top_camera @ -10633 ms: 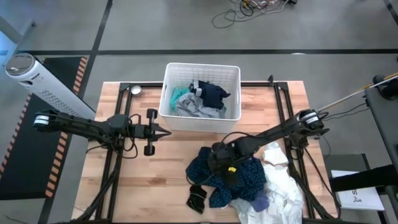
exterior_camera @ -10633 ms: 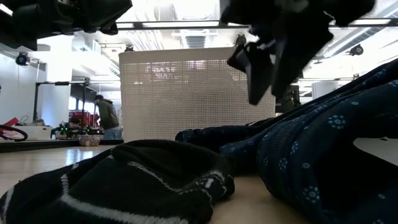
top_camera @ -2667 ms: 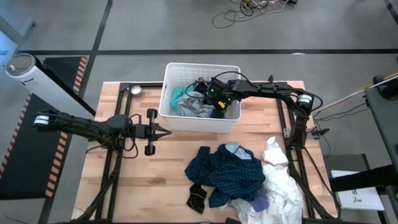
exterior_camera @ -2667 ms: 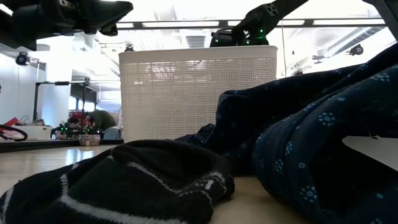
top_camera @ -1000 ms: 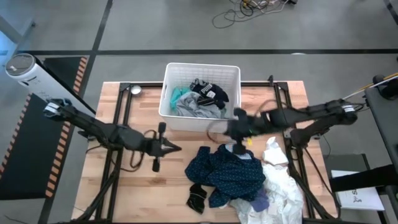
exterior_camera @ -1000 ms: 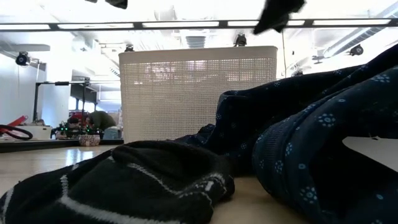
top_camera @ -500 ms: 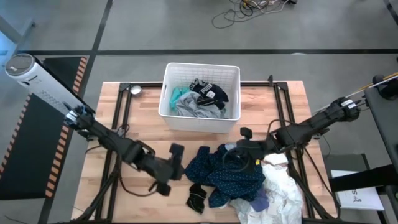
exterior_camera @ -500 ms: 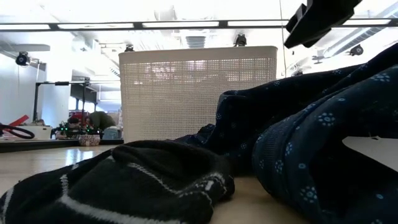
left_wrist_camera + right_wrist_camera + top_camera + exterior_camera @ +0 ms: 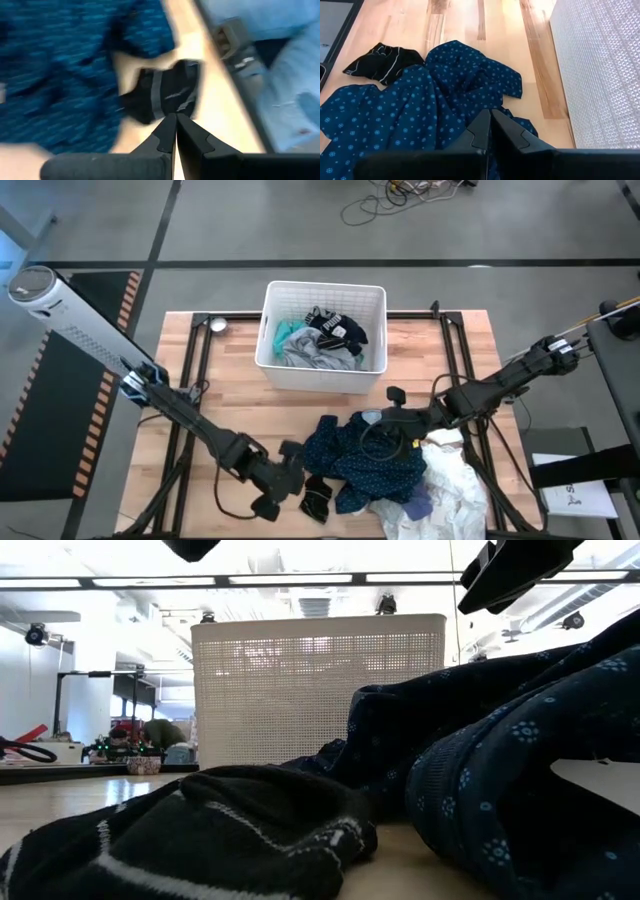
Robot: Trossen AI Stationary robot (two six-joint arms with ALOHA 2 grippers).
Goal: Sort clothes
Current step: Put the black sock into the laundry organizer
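Spreading across the front right of the wooden tabletop (image 9: 230,405), the unsorted clothes lay in a heap: a dark blue patterned garment (image 9: 365,465) on top, large white pieces (image 9: 455,475) to its right, and a purple scrap (image 9: 418,505) tucked between them. A white slatted basket (image 9: 322,295) stood at the back centre, already holding teal (image 9: 290,335), grey (image 9: 310,352) and navy white-printed garments (image 9: 338,330). A small black striped piece (image 9: 318,500) lay just left of the blue garment. The right gripper (image 9: 372,442) hovered over the blue garment with its fingers (image 9: 482,130) pressed together, holding nothing. The left gripper (image 9: 300,480) was just beside the black piece, its fingers (image 9: 172,132) likewise closed and empty.
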